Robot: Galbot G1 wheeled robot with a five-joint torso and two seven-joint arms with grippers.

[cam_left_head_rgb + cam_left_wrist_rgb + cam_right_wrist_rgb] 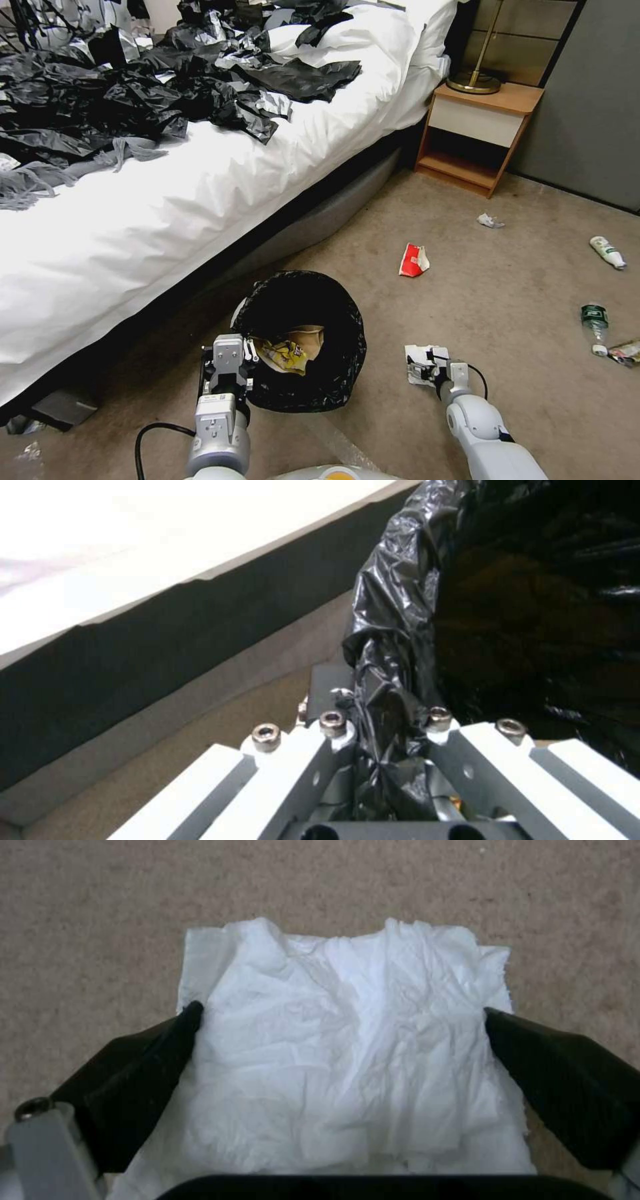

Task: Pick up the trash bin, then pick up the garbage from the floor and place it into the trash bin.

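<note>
- White tissue [347, 1060] lies flat on the floor [507, 313], just right of the trash bin [303, 337], between your right gripper [421, 368] pads.
- The jaws stand wide apart, one black pad [143, 1065] at each edge of the sheet, nothing squeezed yet. Press down into the carpet before closing, so the thin paper bunches instead of slipping out.
- Your left gripper [387, 740] is clamped on the bin's black liner at the left rim; keep that hold steady and the mouth level.
- Red-white packet [414, 260] and bottles [607, 252] lie farther out; leave them for later.
</note>
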